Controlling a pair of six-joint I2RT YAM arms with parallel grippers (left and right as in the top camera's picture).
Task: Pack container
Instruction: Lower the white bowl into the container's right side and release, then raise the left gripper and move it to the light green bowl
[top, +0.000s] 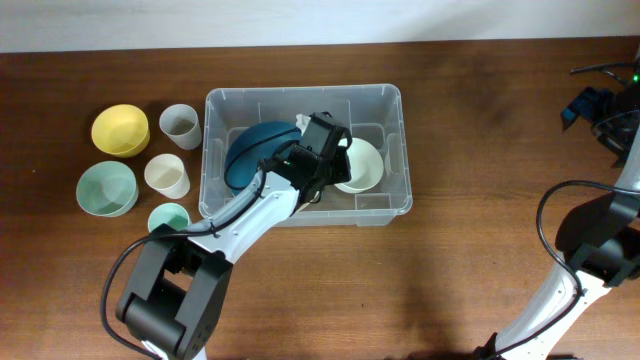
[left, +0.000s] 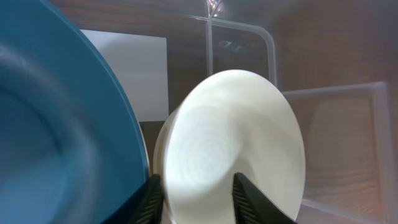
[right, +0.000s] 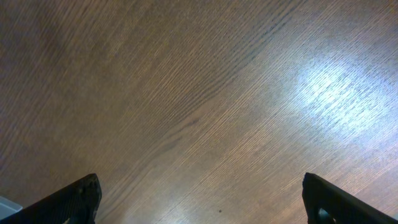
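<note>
The clear container (top: 392, 100) stands at the middle of the table. Inside it a dark blue bowl (top: 255, 148) lies open side up at the left, and a white bowl (top: 362, 165) lies at the right. My left gripper (top: 335, 150) reaches down into the container between the two. In the left wrist view its fingers (left: 152, 199) stand apart, open, with the white bowl (left: 236, 143) filling the gap just beyond them and the blue bowl (left: 56, 130) close on the left. My right gripper (right: 202, 199) hangs open over bare wood, far right of the container.
Left of the container stand a yellow bowl (top: 120, 130), a grey cup (top: 180, 126), a cream cup (top: 167, 175), a pale green bowl (top: 107, 188) and a small green cup (top: 168, 218). The right arm (top: 600, 230) sits at the table's right edge.
</note>
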